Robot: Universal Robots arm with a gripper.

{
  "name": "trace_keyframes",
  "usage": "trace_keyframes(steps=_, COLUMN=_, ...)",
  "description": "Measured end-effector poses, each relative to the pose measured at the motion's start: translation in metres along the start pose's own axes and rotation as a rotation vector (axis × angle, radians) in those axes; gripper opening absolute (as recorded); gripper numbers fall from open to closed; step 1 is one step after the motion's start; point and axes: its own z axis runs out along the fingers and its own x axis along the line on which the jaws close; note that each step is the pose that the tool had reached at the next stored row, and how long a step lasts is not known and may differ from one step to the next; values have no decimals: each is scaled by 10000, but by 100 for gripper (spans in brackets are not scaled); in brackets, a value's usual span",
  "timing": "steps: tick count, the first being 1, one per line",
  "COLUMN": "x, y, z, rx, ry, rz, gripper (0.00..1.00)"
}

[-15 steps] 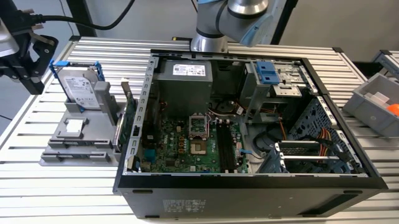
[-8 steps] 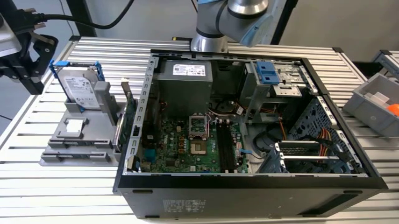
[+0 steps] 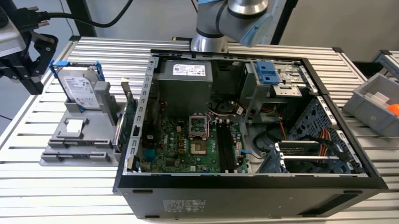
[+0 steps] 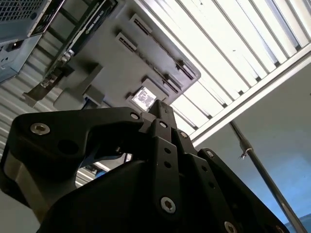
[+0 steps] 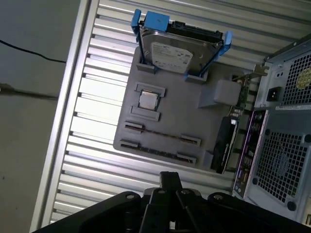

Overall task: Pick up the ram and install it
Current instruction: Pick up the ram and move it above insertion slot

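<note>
Grey holder (image 5: 194,121): a moulded plastic tray on the slatted aluminium bench (image 3: 62,196). It sits just beside the open computer case (image 3: 249,186), on the exterior view's left of it.
Ram (image 5: 160,135): a thin dark strip seen edge-on in the first wrist view. It sits between two end clips on the holder, at the end nearest my gripper. A small square chip (image 5: 147,100) lies between it and the hard drive.
Second clip pair: a matching row of clips runs alongside the ram's row; I cannot tell whether it holds a stick.
Gripper (image 5: 170,178): in both wrist views my black fingertips are pressed together into one tip, and I see nothing between them. The tip hangs over the bench slats just off the holder's clip end, apart from the ram.
Hard drive (image 5: 180,51): silver, standing in a blue frame at the holder's end farthest from my gripper.
Expansion card (image 5: 224,141): stands on edge along the holder's side next to the case, its metal bracket toward the hard drive end.
Case interior: the case lies on its side with the motherboard (image 3: 181,144) facing up. Long black slots (image 3: 225,147) run beside the processor socket; I cannot tell whether anything sits in them.
Arm (image 3: 215,18): my silver and blue joint rises behind the case at the back of the bench.
</note>
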Motion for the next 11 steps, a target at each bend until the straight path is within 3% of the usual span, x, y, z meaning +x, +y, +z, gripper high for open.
trace_keyframes(steps=6, x=1, y=0, z=0, rx=0, ry=1, rz=-52, gripper=0)
trace_keyframes(steps=11, x=2, y=1, z=1, rx=0, ry=20, rz=-496, gripper=0)
